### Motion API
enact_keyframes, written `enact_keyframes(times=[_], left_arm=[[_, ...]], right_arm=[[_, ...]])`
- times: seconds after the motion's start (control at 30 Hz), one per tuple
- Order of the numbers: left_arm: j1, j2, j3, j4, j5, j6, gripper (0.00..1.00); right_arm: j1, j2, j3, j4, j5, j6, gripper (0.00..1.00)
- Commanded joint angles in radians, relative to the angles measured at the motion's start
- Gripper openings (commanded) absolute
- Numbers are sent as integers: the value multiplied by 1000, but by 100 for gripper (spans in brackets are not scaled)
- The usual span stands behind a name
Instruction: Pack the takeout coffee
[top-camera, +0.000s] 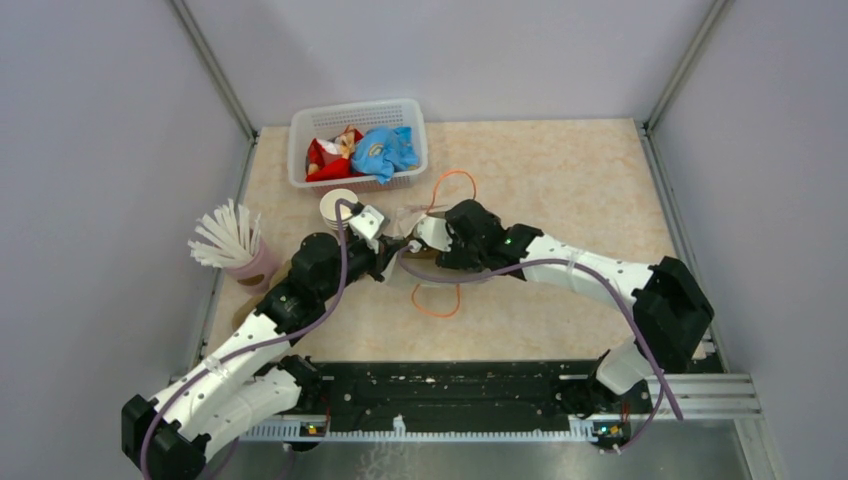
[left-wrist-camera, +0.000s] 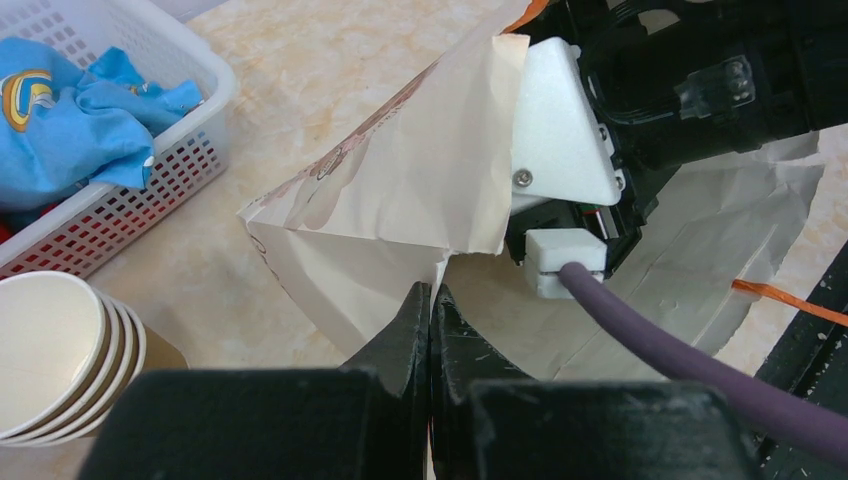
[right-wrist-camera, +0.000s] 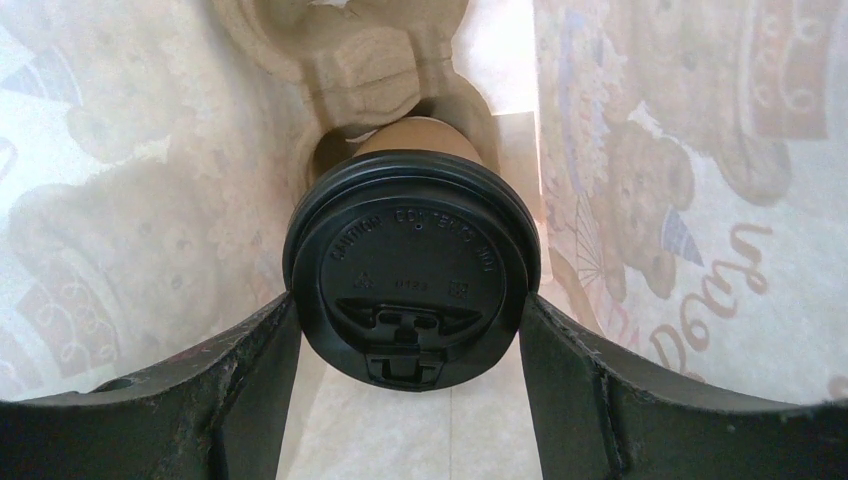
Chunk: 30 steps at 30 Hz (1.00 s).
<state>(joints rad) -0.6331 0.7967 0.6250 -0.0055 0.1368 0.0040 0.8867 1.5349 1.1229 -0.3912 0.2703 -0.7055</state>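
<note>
The takeout coffee (right-wrist-camera: 412, 265) sits inside the paper bag (left-wrist-camera: 400, 200), gripped by the right gripper (right-wrist-camera: 410, 320). Its two dark fingers (right-wrist-camera: 250, 370) press against opposite sides of the black lid's rim, left and right. In the right wrist view the lid faces the camera, with its raised lettering and sip tab towards the bottom. The brown cup body runs away behind it, deeper into the bag. Just beyond the cup lies a moulded pulp carrier (right-wrist-camera: 370, 60); I cannot tell whether the cup's base touches it. Bear-printed bag walls (right-wrist-camera: 700, 150) rise on both sides of the cup. The left gripper (left-wrist-camera: 431, 320) is clenched tight, its tips meeting on a fold at the bag's edge, which it appears to pinch. The right arm's white wrist reaches into the bag's mouth just above those tips. From the top view both grippers meet at mid-table, in front of a white basket (top-camera: 300, 150) of cloths. A stack of lidless cups (left-wrist-camera: 50, 350) stands just left of the bag.
</note>
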Motion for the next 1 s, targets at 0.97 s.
enact_keyframes(times=[0.97], left_arm=[[1, 438, 699, -648, -61, -358, 0]], right_arm=[[-12, 124, 170, -480, -329, 303, 65]])
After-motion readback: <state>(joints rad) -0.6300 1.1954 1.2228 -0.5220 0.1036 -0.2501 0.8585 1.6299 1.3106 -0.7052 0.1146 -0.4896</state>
